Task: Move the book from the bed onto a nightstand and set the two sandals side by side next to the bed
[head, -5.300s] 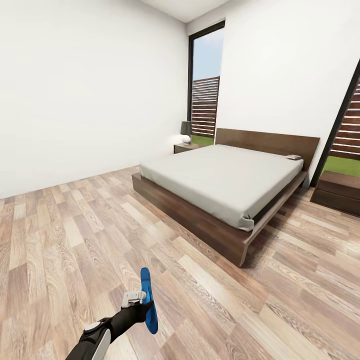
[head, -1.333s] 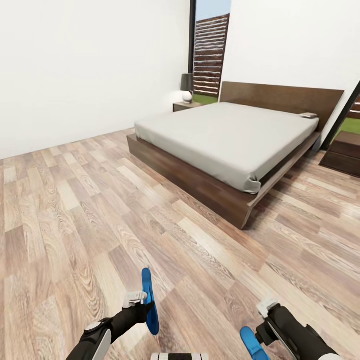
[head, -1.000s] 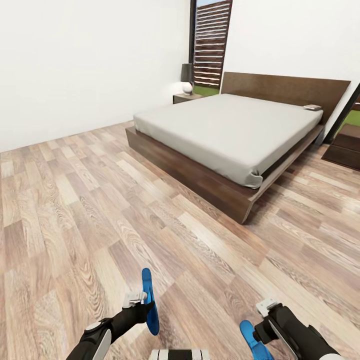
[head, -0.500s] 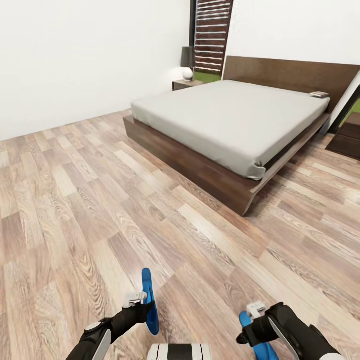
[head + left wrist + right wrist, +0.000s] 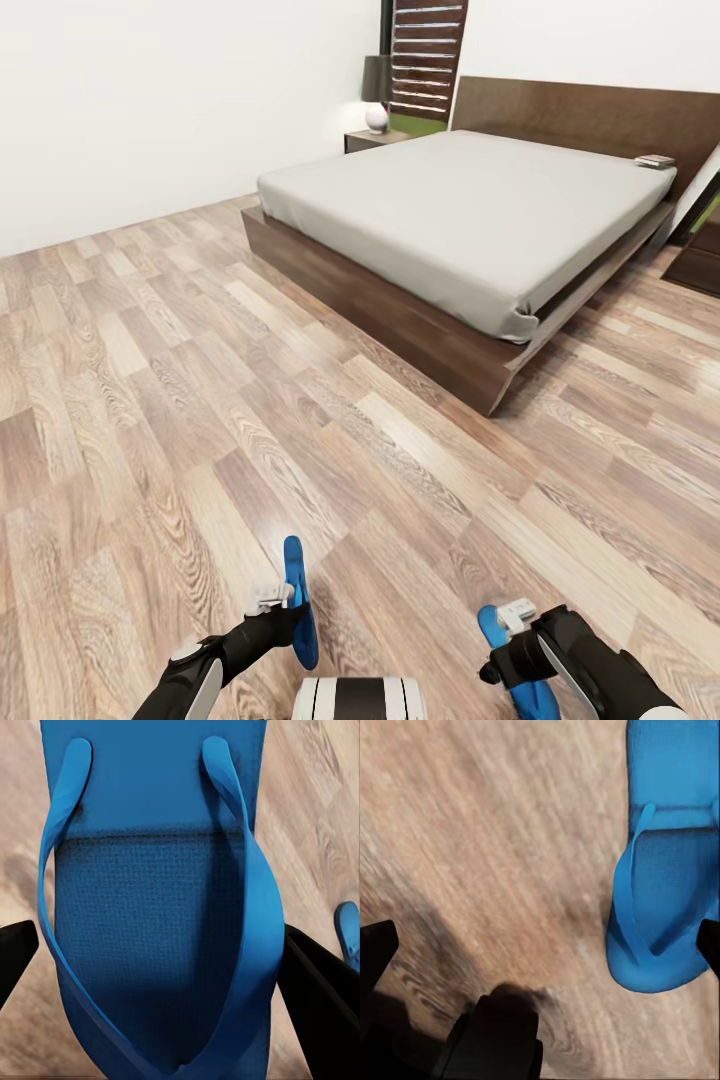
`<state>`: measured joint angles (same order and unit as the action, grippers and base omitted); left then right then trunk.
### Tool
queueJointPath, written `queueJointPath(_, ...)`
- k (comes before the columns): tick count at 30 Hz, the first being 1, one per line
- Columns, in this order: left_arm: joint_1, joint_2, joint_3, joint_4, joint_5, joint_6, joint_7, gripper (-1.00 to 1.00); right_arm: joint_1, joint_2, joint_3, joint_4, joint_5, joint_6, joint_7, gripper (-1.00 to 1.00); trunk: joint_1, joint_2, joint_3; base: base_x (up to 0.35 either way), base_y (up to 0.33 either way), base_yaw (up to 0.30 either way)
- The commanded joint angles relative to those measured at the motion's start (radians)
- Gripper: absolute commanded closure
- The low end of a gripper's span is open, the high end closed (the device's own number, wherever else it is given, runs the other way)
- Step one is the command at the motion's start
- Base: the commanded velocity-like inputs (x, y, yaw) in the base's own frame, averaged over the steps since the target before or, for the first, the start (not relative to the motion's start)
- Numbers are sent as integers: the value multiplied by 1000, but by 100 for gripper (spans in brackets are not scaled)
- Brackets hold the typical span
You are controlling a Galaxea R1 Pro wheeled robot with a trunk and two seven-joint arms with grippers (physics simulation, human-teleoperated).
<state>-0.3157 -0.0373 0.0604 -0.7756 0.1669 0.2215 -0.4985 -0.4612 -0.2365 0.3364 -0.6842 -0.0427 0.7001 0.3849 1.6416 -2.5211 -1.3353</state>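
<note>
The left hand (image 5: pixel 283 598) is clamped on a bright blue flat sandal (image 5: pixel 296 600), held on edge, its long axis pointing ahead. The right hand (image 5: pixel 512 640) is open and empty above the second blue sandal (image 5: pixel 508 660). Well ahead and rightward lies the low dark-framed, grey-mattressed bed (image 5: pixel 470 210); the right hand is nearer it.

Open plank floor (image 5: pixel 150 380) ahead & left; bed (image 5: pixel 470 220) blocks right-centre; nightstand (image 5: pixel 372 140) behind far corner.

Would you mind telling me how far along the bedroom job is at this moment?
Nothing is finished. Only the left claw holds a blue sandal; the right claw is empty, the other sandal on the floor, short of the bed. The book lies on the mattress, awaiting a nightstand.
</note>
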Motion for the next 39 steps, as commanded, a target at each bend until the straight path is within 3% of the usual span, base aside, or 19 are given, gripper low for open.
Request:
queueJointPath(1,0,-1,4,-1,9,10,-6,100,-1,-1,5,-1,-5,-4,-76,-100,0,-1,-5,0,0,0)
queueJointPath(6,0,-1,5,-1,10,11,-6,100,-1,-1,6,-1,-5,-9,-131,-100,2,-2,-24,0,0,0)
queueJointPath(12,0,2,9,-10,12,13,-14,100,-1,-1,7,-1,-5,-10,-144,-100,5,-3,-47,0,0,0)
queueJointPath(15,0,11,13,-77,21,31,-83,100,-1,-1,7,-1,-6,-10,-145,-100,7,-4,-59,0,0,0)
queueJointPath(18,0,41,18,-209,64,126,-170,100,-1,-1,9,-1,-5,-10,-146,-100,8,-5,-70,0,0,0)
queueJointPath(22,0,78,59,-353,147,252,-206,100,-1,0,10,-1,-5,-10,-147,-100,10,-5,-86,0,0,0)
queueJointPath(23,0,90,89,-396,180,285,-213,100,-1,0,10,-1,-5,-10,-147,-100,10,-6,-90,0,0,0)
queueJointPath(24,4,116,155,-441,225,321,-221,100,-1,0,10,-1,-5,-10,-146,-100,11,-6,-94,0,0,0)
queueJointPath(27,6,141,188,-456,244,335,-224,100,-1,0,9,-1,-5,-9,-146,-100,12,-7,-105,0,0,0)
queueJointPath(31,9,157,206,-460,253,343,-231,100,-1,-1,7,-1,-5,-9,-146,-100,14,-8,-121,0,0,0)
queueJointPath(34,10,160,208,-460,252,345,-325,100,0,-2,5,-2,-6,-9,-146,-100,15,-8,-132,0,0,0)
queueJointPath(39,10,160,209,-459,227,345,-412,100,0,-3,2,-4,-6,-10,-146,-100,17,-9,-152,0,0,0)
